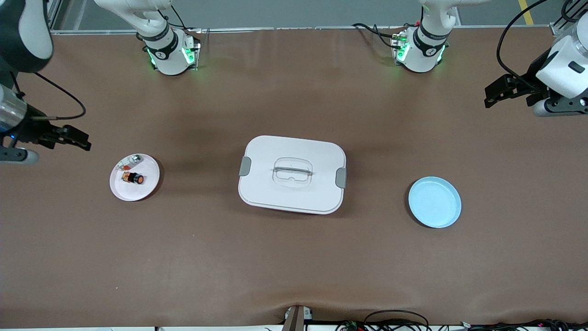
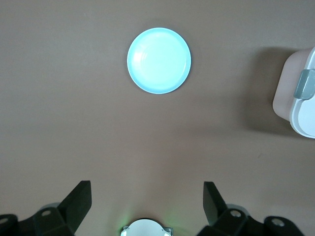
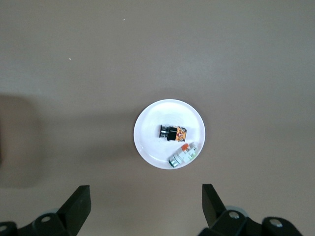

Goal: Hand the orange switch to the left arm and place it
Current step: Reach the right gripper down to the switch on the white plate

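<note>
Right gripper (image 1: 76, 138): fingers spread apart and empty, held in the air at the right arm's end of the table, over bare tabletop just beside the pink plate. In my judgement it is placed here because this arm makes the first pick.

Left gripper (image 1: 498, 92): fingers apart and empty in its wrist view, raised over bare table at the left arm's end, well away from the box. This arm waits, probably for the handover.

Orange switch (image 1: 133, 178): lying on its side in the pink plate, orange cap facing the box, nothing gripping it. The task has not visibly begun.

Pink plate (image 1: 120, 189): sits toward the right arm's end, well apart from the box. It also holds a small silver-and-red clear part (image 1: 130, 161), near the switch, which should be left alone.

Box (image 1: 292, 174): the landmark, a white lidded container with grey side latches, at mid-table between the two plates. It blocks a straight low path, so the switch likely has to be lifted over or carried around it.

Blue plate (image 1: 434, 202): empty, toward the left arm's end and slightly nearer the front camera than the box. It looks like the drop-off spot.

Risk: the switch is tiny and round, so it may roll when pinched.
</note>
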